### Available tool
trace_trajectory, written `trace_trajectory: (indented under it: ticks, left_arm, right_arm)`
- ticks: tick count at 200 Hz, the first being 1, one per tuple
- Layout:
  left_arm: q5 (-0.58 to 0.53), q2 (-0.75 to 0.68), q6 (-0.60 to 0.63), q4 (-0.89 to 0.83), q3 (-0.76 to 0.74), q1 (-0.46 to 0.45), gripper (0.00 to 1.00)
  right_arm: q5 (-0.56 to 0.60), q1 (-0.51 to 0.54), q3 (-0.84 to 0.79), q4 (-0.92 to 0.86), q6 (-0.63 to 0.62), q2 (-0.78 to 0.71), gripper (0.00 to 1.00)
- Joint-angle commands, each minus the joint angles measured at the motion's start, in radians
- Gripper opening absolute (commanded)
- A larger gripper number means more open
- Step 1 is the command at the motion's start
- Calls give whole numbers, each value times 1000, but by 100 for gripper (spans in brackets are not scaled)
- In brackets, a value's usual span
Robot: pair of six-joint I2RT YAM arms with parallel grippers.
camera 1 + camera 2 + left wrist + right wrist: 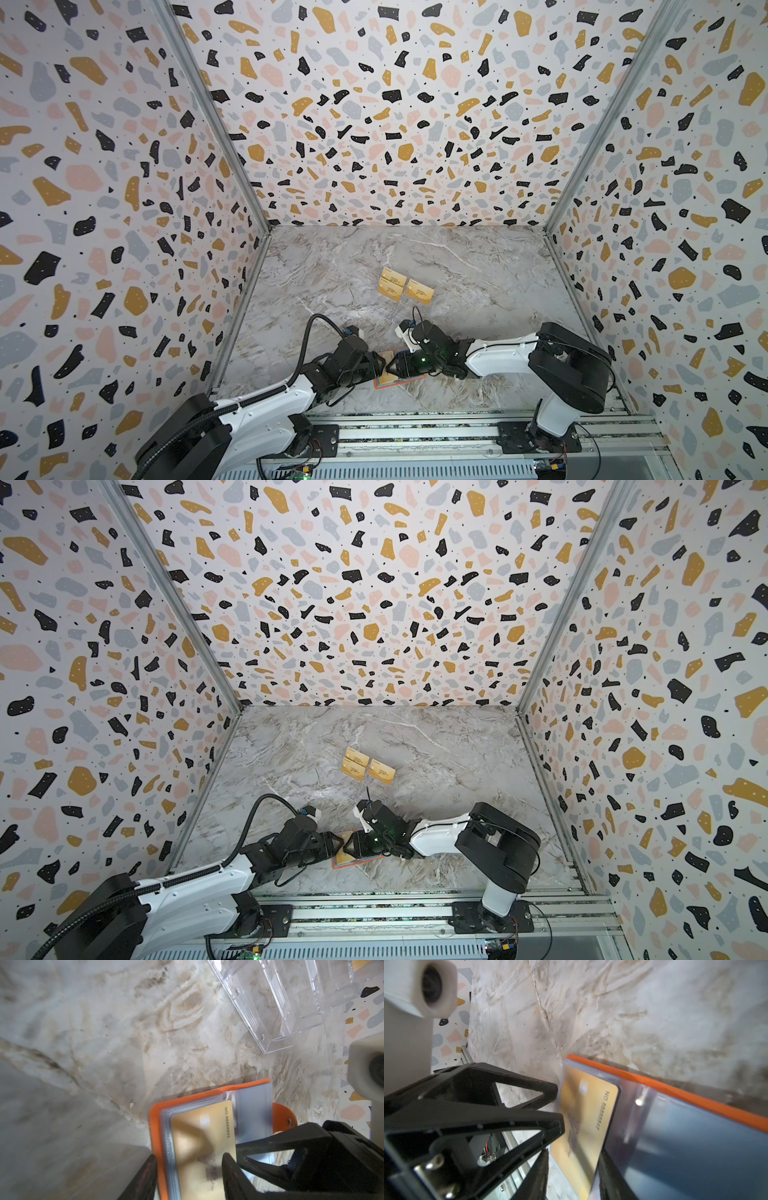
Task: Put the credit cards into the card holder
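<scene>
on the open card holder [154, 1124] lies one gold card [193, 1140].

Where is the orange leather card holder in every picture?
In a top view: orange leather card holder, low centre.
In a top view: low, left of centre.
Left wrist: close up, beside clear acrylic stand.
Right wrist: close up, bluish sleeves showing.
Shared landmark: gold plastic card on it.

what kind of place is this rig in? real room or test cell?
Most likely a purpose-built robot test cell: terrazzo-print wall panels on an aluminium frame box in a marble-look tabletop, and two robot arms are mounted on a rail along its near edge.
</scene>
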Motion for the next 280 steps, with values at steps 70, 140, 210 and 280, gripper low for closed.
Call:
trace_trajectory:
  ticks: [70,140,210,280]
  left_arm:
    - [42,-1,6,39,-2,-1,51]
    - [-4,-17,59,-138,72,2,54]
    - [38,10,83,-211,95,31,61]
    - [117,78,76,-180,113,41,67]
  right_arm:
    - [39,27,61,-79,-76,6,42]
    - [96,-30,-16,-183,-135,-143,36]
    - [34,-61,1,-156,-198,-32,12]
    - [35,-100,-97,-120,-195,-13,11]
